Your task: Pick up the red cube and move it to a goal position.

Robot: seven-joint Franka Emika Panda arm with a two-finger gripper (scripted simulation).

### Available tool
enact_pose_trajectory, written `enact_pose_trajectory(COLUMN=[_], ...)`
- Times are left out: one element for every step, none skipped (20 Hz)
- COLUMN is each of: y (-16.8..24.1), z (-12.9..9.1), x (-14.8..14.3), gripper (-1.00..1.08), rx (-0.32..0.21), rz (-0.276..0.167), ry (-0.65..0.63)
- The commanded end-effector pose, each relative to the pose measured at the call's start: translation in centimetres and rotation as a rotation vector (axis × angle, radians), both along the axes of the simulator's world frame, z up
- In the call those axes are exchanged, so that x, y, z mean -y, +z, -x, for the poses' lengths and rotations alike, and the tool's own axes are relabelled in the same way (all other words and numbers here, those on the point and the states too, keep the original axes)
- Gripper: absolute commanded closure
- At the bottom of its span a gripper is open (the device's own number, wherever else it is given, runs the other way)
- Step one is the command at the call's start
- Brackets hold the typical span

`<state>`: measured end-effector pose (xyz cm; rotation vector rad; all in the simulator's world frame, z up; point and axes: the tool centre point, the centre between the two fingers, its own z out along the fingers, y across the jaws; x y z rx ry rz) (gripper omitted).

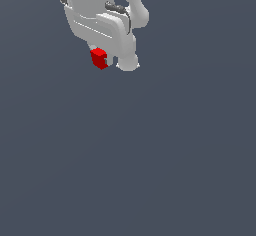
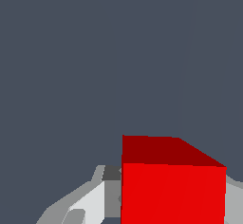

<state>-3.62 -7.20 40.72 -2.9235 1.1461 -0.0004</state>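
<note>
Exterior view: distant, arm in the upper left of frame.
Wrist view: very close, looking past the fingers.
Shared: cube (image 1: 99,58) (image 2: 173,185) and gripper (image 1: 102,60).

Nothing stands near the tool (image 1: 102,63) and its held red cube (image 1: 99,58); plain grey background surrounds them.

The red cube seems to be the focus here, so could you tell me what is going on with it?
A simulated Panda arm has the red cube at its gripper. In the wrist view the cube sits close up with pale fingers on either side of it, so it looks clamped. Only plain grey background surrounds it, and no goal marker shows in either view.
</note>
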Motion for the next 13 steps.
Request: enact_pose_trajectory(y=[1.9,2.5,3.0,3.5,3.9,4.3,4.6,4.8,5.1,5.2,5.3,5.4,5.4], z=[0.5,0.7,0.8,0.9,1.0,1.1,1.1,1.2,1.2,1.2,1.2,1.2,1.2], x=[0.6,0.8,0.9,1.1,1.3,1.4,1.5,1.6,1.7,1.7,1.8,1.8,1.8], gripper=[1.08,1.08,1.08,1.08,1.08,1.08,1.08,1.08,1.08,1.08,1.08,1.08,1.08], rx=[-0.001,-0.001,-0.001,-0.001,-0.001,-0.001,-0.001,-0.001,-0.001,-0.001,-0.001,-0.001,-0.001], rz=[0.0,0.0,0.001,0.001,0.001,0.001,0.001,0.001,0.001,0.001,0.001,0.001,0.001], ry=[0.001,0.001,0.001,0.001,0.001,0.001,0.001,0.002,0.002,0.002,0.002,0.002,0.002])
